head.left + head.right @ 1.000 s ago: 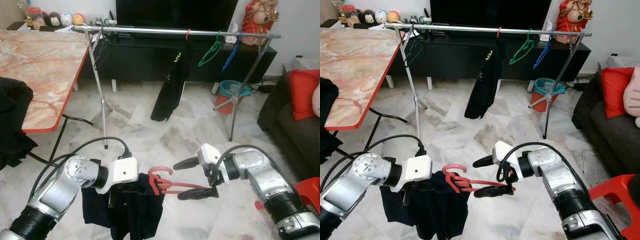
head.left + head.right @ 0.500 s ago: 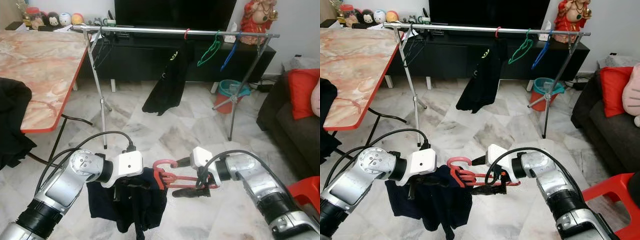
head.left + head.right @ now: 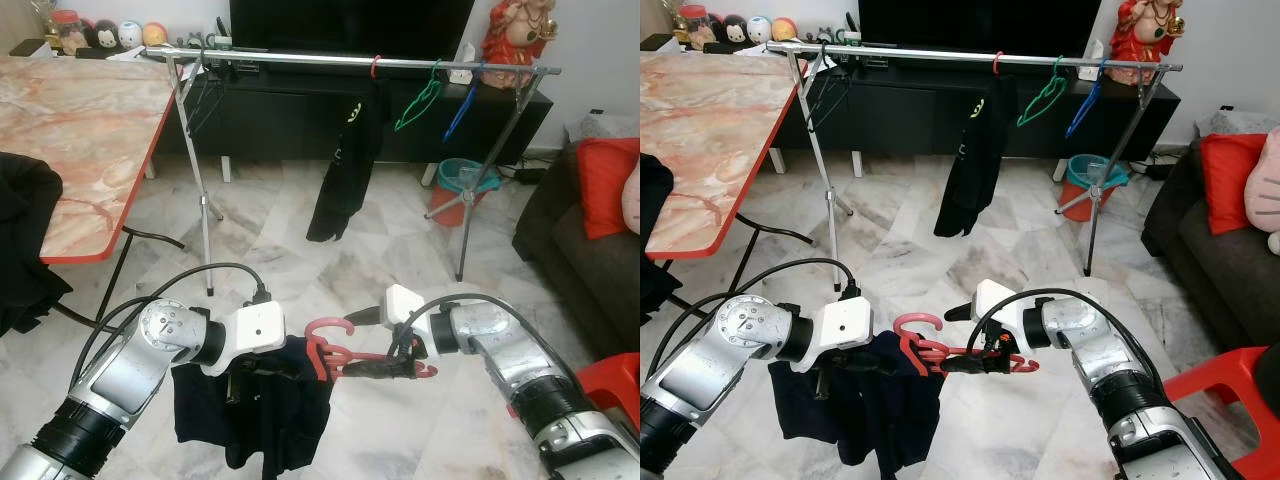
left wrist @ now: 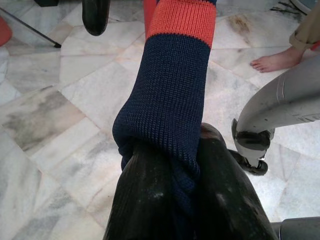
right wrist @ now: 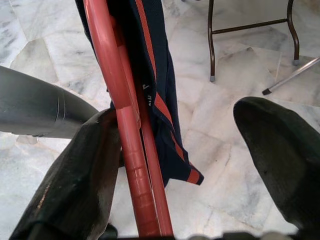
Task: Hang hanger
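Note:
A red plastic hanger [image 3: 330, 352] is threaded into a navy garment with orange stripes [image 3: 265, 410] low over the marble floor. My left gripper [image 4: 175, 165] is shut on a bunched fold of that garment [image 4: 170, 95]. From the right, my right gripper [image 3: 352, 347] reaches in, open, its fingers straddling the hanger's arm [image 5: 127, 145]. One finger [image 5: 75, 175] rests against the hanger and the other [image 5: 280, 155] stands well clear. The silver clothes rail [image 3: 350, 62] stands further back across the room.
On the rail hang a black garment [image 3: 345, 170], a green hanger [image 3: 420, 100] and a blue hanger [image 3: 462, 105]. A marble-top table [image 3: 80, 130] is at left, a dark sofa [image 3: 590, 250] and a red stool [image 3: 615, 375] at right. A person's bare foot [image 4: 275, 60] is nearby.
My right gripper moved left to the hanger and its fingers narrowed around the hanger's arm. The black garment on the rail swung out and settled back.

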Robot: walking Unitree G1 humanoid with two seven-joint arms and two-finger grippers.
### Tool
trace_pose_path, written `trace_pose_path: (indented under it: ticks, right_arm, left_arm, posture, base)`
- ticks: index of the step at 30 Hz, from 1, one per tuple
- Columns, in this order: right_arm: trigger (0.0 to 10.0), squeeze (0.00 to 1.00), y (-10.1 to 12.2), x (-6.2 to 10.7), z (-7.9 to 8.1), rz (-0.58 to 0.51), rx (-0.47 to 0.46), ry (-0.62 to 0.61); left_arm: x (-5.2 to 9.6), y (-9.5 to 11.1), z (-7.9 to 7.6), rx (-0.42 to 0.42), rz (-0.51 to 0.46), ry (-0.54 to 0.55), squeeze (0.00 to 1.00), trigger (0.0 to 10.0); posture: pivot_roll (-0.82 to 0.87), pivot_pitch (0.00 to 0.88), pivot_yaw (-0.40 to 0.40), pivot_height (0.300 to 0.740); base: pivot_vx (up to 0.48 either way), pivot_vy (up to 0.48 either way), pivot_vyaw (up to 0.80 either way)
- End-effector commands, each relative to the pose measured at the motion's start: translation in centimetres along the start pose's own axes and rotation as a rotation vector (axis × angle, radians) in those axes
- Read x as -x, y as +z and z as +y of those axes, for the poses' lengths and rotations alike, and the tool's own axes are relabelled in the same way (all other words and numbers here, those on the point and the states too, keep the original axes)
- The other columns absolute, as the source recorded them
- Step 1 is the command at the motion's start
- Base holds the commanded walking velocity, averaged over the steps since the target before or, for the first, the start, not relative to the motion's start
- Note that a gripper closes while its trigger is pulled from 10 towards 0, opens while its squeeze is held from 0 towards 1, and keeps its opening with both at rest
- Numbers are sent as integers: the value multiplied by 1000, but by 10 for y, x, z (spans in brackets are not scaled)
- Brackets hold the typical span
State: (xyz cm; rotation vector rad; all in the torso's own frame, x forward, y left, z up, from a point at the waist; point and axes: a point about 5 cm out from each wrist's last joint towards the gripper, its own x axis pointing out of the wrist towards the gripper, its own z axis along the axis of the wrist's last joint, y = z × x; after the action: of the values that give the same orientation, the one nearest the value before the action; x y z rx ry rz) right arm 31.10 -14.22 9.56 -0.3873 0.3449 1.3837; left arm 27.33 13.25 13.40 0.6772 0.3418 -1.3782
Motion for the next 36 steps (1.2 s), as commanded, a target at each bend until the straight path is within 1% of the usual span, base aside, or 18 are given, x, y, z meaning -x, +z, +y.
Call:
trace_pose_path:
  ticks: [1, 2, 3, 4, 11, 14, 15, 16, 17, 22, 23, 24, 30, 31, 32, 33, 34, 36]
  right_arm:
    - [0, 0, 2, 2, -3, 0, 8, -7]
    - [0, 0, 1, 2, -2, 3, 4, 6]
    - [2745, 0, 1, 1, -1, 4, 7, 9]
    - [10000, 0, 0, 1, -1, 7, 5, 12]
    - [10000, 0, -2, -2, 1, 14, 15, 17]
    - [10000, 0, -1, -4, 1, 6, 5, 12]
    - [10000, 294, -1, -5, 0, -1, -5, 11]
    - [10000, 294, -1, -5, 0, -2, -6, 11]
    - [10000, 1000, 0, -5, 0, -2, -3, 14]
    - [10000, 1000, 2, -4, -2, -4, 9, 6]
    - [10000, 863, 2, -4, -2, -3, 12, 6]
    - [10000, 0, 2, -4, -2, 0, 15, 5]
    - [10000, 0, 1, -4, -2, 8, 15, 1]
    - [9451, 0, 0, -5, -2, 11, 15, 2]
    - [9451, 0, 0, -5, -2, 14, 14, 2]
    - [3608, 0, -1, -5, -2, 14, 12, -1]
    - [0, 0, -1, -5, -2, 12, 9, -3]
    - [0, 0, 0, -5, -2, 6, 4, 0]
  left_arm:
    - [2, 11, 2, -34, -24, -3, 0, 10000]
    - [2, 11, 2, -34, -24, -4, 0, 10000]
    - [2, 11, 2, -34, -24, -5, 0, 10000]
    - [2, 10, 2, -34, -24, -5, 0, 10000]
    - [1, 11, 1, -36, -25, -9, 0, 10000]
    - [0, 11, 1, -36, -23, -12, 0, 10000]
    - [1, 10, 1, -36, -22, -12, 0, 10000]
    - [1, 10, 1, -36, -22, -12, 0, 10000]
    - [1, 11, 2, -37, -21, -11, 0, 10000]
    - [1, 11, 2, -34, -22, -7, 0, 10000]
    - [0, 11, 3, -33, -23, -7, 0, 10000]
    - [1, 11, 3, -32, -23, -6, 0, 10000]
    - [1, 12, 3, -28, -28, -3, 0, 10000]
    - [1, 12, 3, -28, -26, -3, 0, 10000]
    - [0, 12, 4, -29, -25, -3, 0, 10000]
    - [0, 12, 4, -30, -25, -3, 0, 10000]
    - [0, 12, 4, -30, -26, -2, 0, 10000]
    - [1, 13, 4, -30, -30, -2, 0, 10000]
  posture:
    - [162, 34, -128, 736]
    - [162, 34, -128, 736]
    - [162, 31, -129, 736]
    - [162, 31, -129, 736]
    - [166, 11, -124, 736]
    - [170, 2, -122, 736]
    - [170, 2, -122, 736]
    - [170, 2, -122, 736]
    - [169, 2, -120, 736]
    - [162, 20, -122, 736]
    - [162, 12, -119, 736]
    - [161, 23, -121, 736]
    - [161, 28, -124, 736]
    - [161, 27, -124, 736]
    - [161, 26, -124, 736]
    - [163, 29, -124, 736]
    - [163, 29, -124, 736]
    - [162, 31, -124, 736]
  base:
    - [0, 0, 0]
    - [0, 0, 0]
    - [0, 0, 0]
    - [0, 0, 0]
    - [0, 0, 0]
    - [0, 0, 0]
    - [0, 0, 0]
    - [0, 0, 0]
    - [0, 0, 0]
    - [0, 0, 0]
    - [0, 0, 0]
    - [0, 0, 0]
    - [0, 0, 0]
    - [0, 0, 0]
    - [0, 0, 0]
    - [0, 0, 0]
    - [0, 0, 0]
    - [0, 0, 0]
